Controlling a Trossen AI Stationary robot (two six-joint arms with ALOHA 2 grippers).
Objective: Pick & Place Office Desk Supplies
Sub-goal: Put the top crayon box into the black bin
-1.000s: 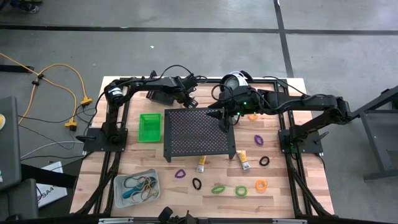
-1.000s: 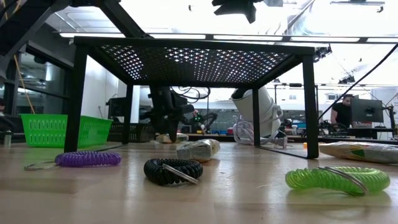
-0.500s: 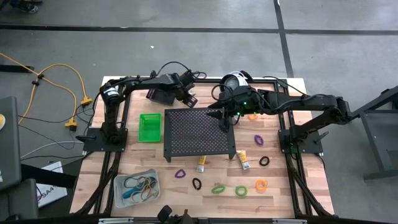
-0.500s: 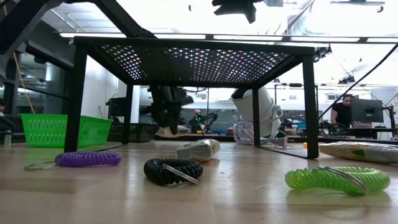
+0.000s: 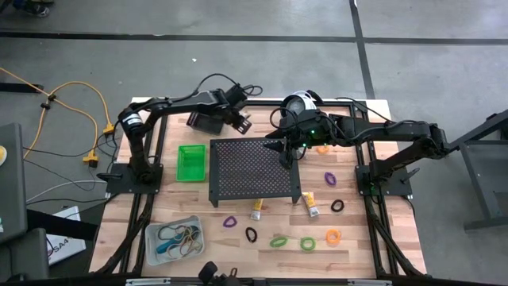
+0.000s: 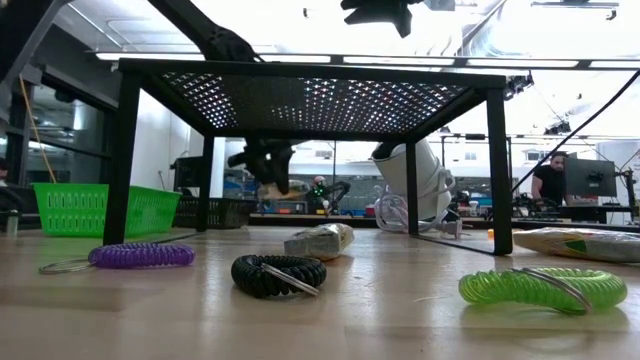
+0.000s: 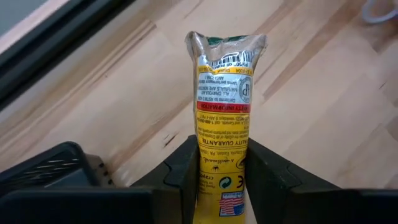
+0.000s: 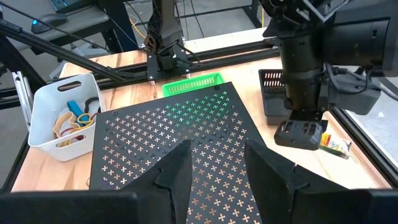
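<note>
A: Stand (image 5: 252, 170) first — the black perforated one, mid-table. Everything else I'll place from it.

B: And the arms?

A: The left gripper (image 5: 240, 123) hangs in the air just past the stand's far edge, near the black bin (image 5: 205, 121). Its fingers are clamped on a yellow tube (image 7: 222, 118), which sticks straight out beyond the fingertips, long axis in line with them. The right gripper (image 5: 284, 151) hovers over the stand's top near its right far corner; its fingers (image 8: 181, 167) stand apart with nothing between them.

B: So where does the tube go?

A: My guess is a bin. The black one is closest to the left gripper; the green bin (image 5: 191, 161) sits just left of the stand, the clear bin (image 5: 174, 238) well off its near left corner, with rubber bands inside. The left arm is nearer all three.

B: What remains loose?

A: Two more yellow tubes, one (image 5: 257, 209) at the stand's near edge, another (image 5: 310, 204) by its near right corner. Loops lie before it: purple (image 5: 230, 222), black (image 5: 252, 234), green (image 5: 278, 241).

B: Any writing?

A: The held tube carries small print and a red band, upside down in the wrist view; I cannot read a brand.
</note>
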